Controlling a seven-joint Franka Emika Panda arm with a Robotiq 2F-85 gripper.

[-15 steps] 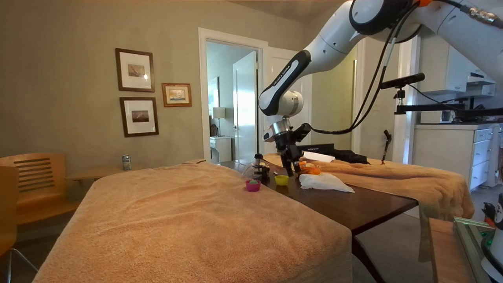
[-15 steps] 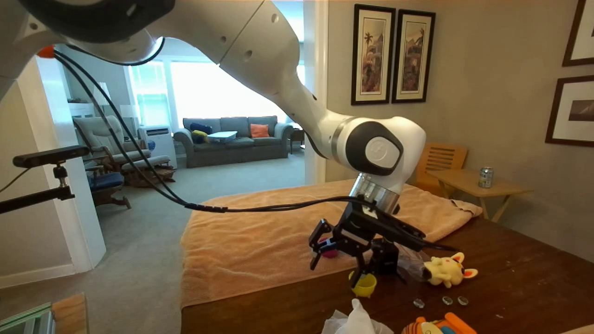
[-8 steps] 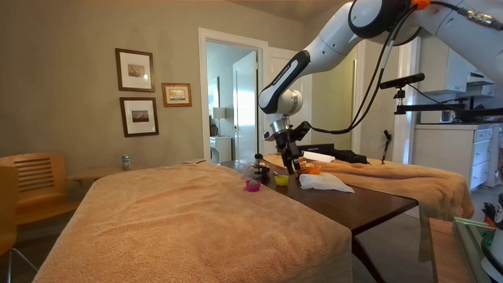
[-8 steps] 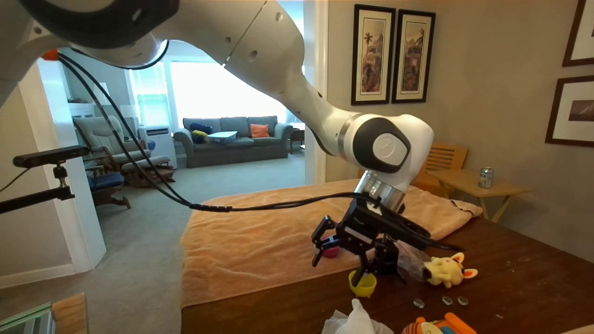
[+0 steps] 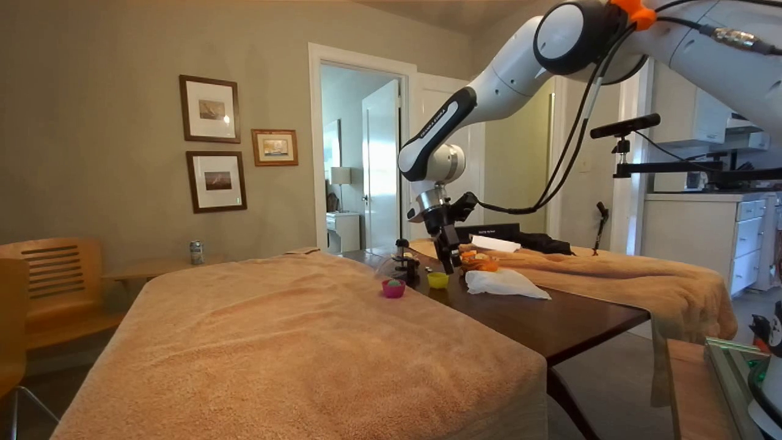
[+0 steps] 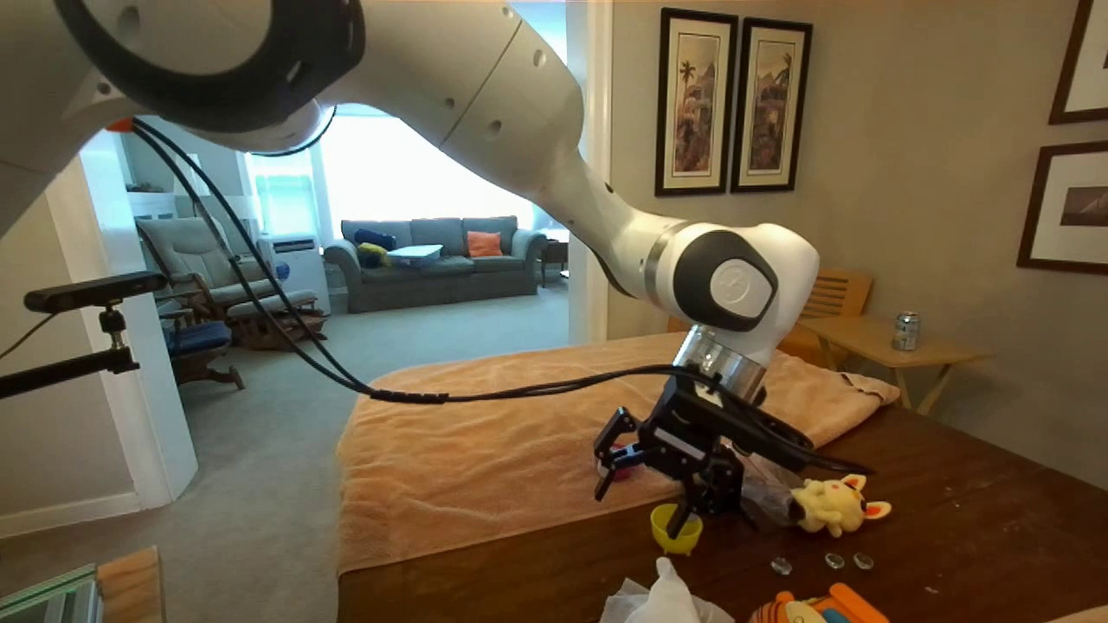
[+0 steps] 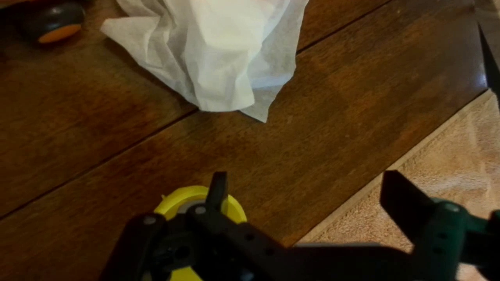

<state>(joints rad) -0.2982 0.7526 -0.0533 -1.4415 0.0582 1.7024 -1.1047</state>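
My gripper [image 7: 304,175] is open and empty, its two black fingers wide apart. In the exterior views it points down over the dark table [image 6: 952,536] [image 5: 449,270]. One finger overlaps the rim of a small yellow cup [image 7: 236,210]; I cannot tell whether they touch. The cup also shows in both exterior views [image 5: 437,281] [image 6: 688,540]. Something greyish shows inside it, mostly hidden by the finger. The other finger is over the orange towel [image 7: 461,171]. A pink cup [image 5: 393,291] holding something green stands on the towel, partly hidden behind a finger in an exterior view [image 6: 622,473].
Crumpled white paper [image 7: 226,58] lies near the yellow cup. An orange toy [image 6: 818,608], a yellow plush toy [image 6: 833,506] and clear glass stones [image 6: 834,561] lie on the table. A black clamp-like object [image 5: 404,263] stands beside the cups. A can [image 6: 905,330] stands on a side table.
The gripper has shifted slightly, rightward in one exterior view and leftward in the other. The upper arm has come lower. The fingers stay open and the cups have not moved.
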